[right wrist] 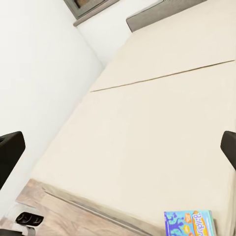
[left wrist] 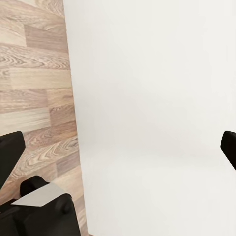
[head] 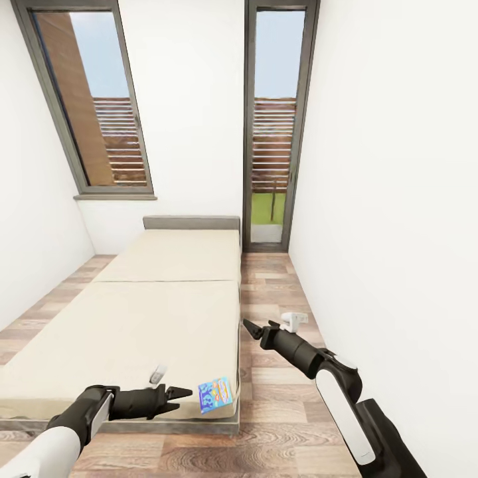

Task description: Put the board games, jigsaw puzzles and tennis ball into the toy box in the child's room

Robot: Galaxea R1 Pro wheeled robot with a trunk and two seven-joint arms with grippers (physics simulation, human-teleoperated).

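A blue board game (head: 215, 394) with bright printed lettering lies flat on the beige bed (head: 133, 318), at the bed's near right corner, low and just left of centre in the head view; in the right wrist view the same board game (right wrist: 191, 223) sits at the lower right of the frame, close to the mattress edge. Just left of it in the head view, the left gripper (head: 180, 393) points toward the game from the lower left, its jaws spread a little and holding nothing, tips near the box but apart from it. The right gripper (head: 248, 326) hangs over the wooden floor (head: 279, 411) to the right of the bed, right of centre in the frame, aimed toward the bed's side; its jaws look nearly closed and empty there, though the right wrist view shows its two dark fingers (right wrist: 10, 155) far apart at either edge. The bed's grey headboard (head: 191, 222) stands against the far white wall (head: 192, 106), between a slanted window (head: 93, 99) at upper left and a tall glass door (head: 275, 126) at upper centre.
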